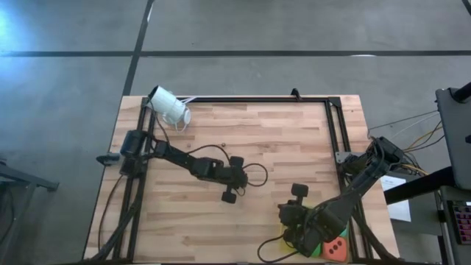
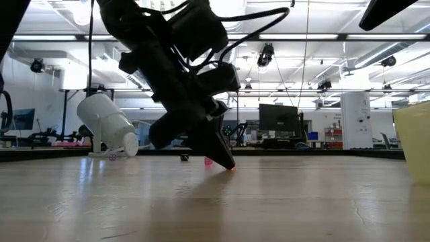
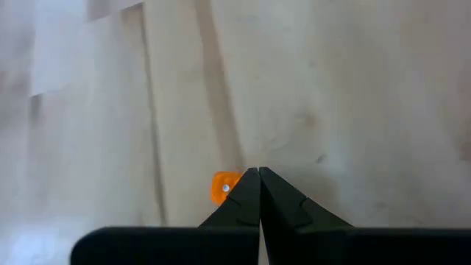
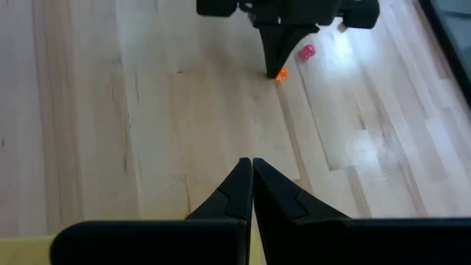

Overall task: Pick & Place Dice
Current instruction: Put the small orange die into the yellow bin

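Observation:
An orange-red die (image 1: 336,248) with dark pips and a green die (image 1: 316,246) sit at the table's near right corner, partly under my right arm. My left gripper (image 3: 259,171) is shut at the table's middle, its tips down at the wood (image 2: 228,165). A tiny orange speck (image 3: 223,186) lies right beside its tips, and a pink speck (image 4: 306,52) lies a little farther off. My right gripper (image 4: 252,162) hangs shut above the near right part of the table (image 1: 282,213), holding nothing. My left gripper comes slanting down from the table's left, fingers shut, with the tips at the table top. The tiny orange speck (image 4: 282,73) lies against the outer side of one fingertip (image 3: 243,193), partly hidden behind it. I cannot tell whether the finger touches it.
A white cylinder-shaped lamp (image 1: 169,106) stands at the far left corner. A pale yellow container (image 2: 413,141) stands near the right front edge, below my right arm. A black frame (image 1: 335,125) runs along the table's far and right sides. Bare wood lies between the two arms.

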